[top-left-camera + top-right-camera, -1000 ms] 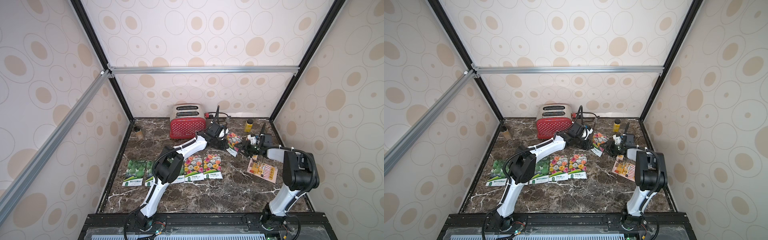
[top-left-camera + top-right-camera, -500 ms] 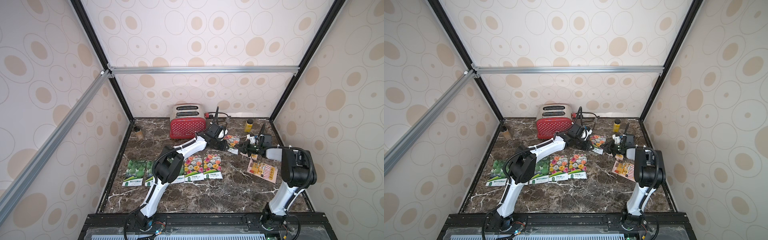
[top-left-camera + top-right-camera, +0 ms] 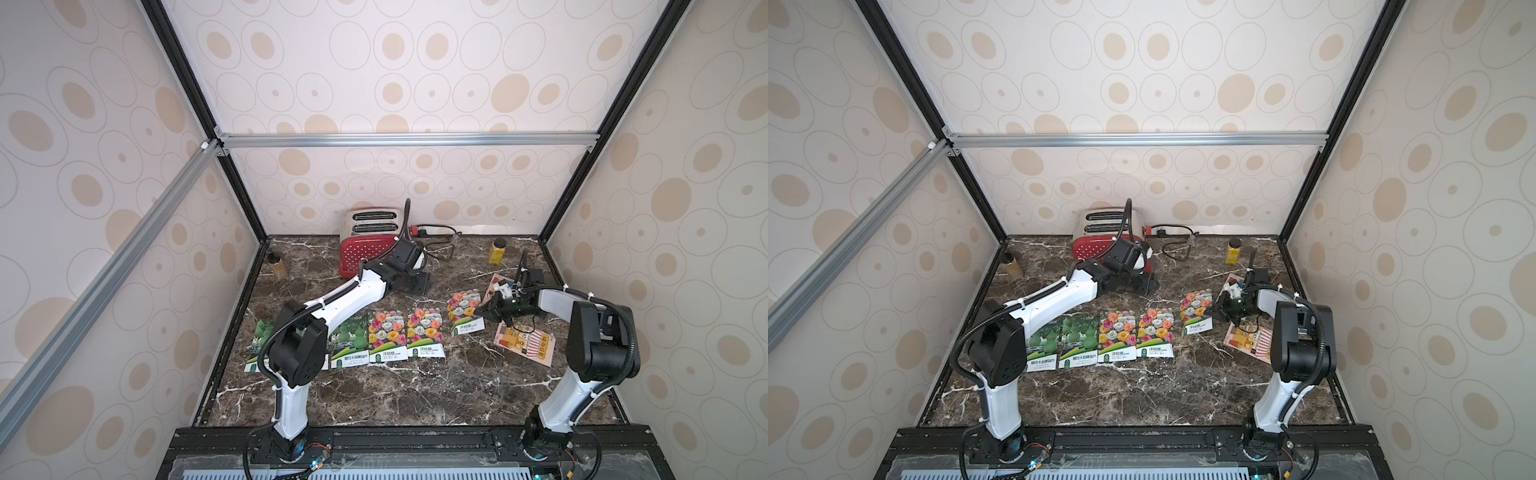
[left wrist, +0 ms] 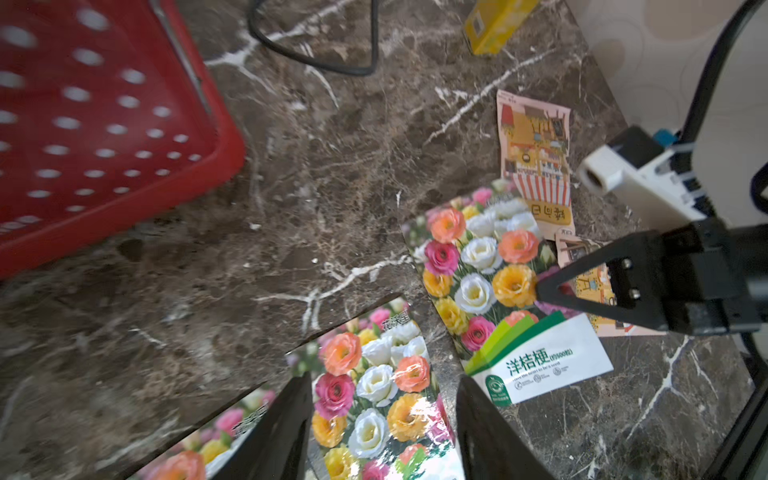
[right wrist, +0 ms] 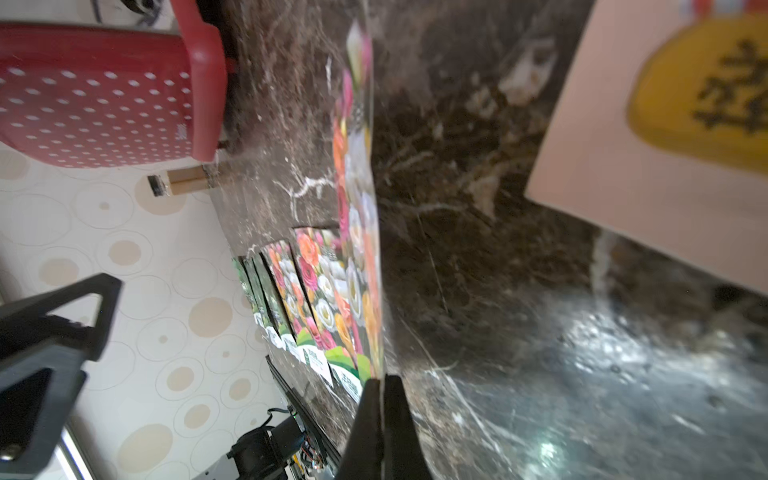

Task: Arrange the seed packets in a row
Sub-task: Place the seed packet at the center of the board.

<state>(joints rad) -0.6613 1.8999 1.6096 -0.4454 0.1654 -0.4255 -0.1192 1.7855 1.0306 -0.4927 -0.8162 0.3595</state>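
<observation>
Here, at the left of the dark marble tabletop [image 3: 374, 395], the green gourd-print paper seed packets [image 3: 1079, 340] lie side by side, partly under the left arm. Next to them come two flat multicoloured flower-print packets [image 3: 387, 336] with white bottom bands. Behind these, by the red dotted toaster [image 3: 365, 253], the left gripper [image 4: 383, 386] hovers with its jaws apart and nothing between them. Further right, a third flower-print packet [image 3: 464, 311] sits skewed and a little behind the row's line. The right gripper [image 3: 482, 309] is clenched on its right edge. Whether the packet is off the marble I cannot tell. Two peach packets with striped-awning shop drawings [image 3: 525, 343] lie loose at the far right, one just beside that gripper. The pinch takes only a thin margin, so the packet could pivot or slip free and land crooked or overlapping its neighbour. A low drag might shove the aligned flower packets, or catch the nearby peach one. The two grippers are clear of each other.
</observation>
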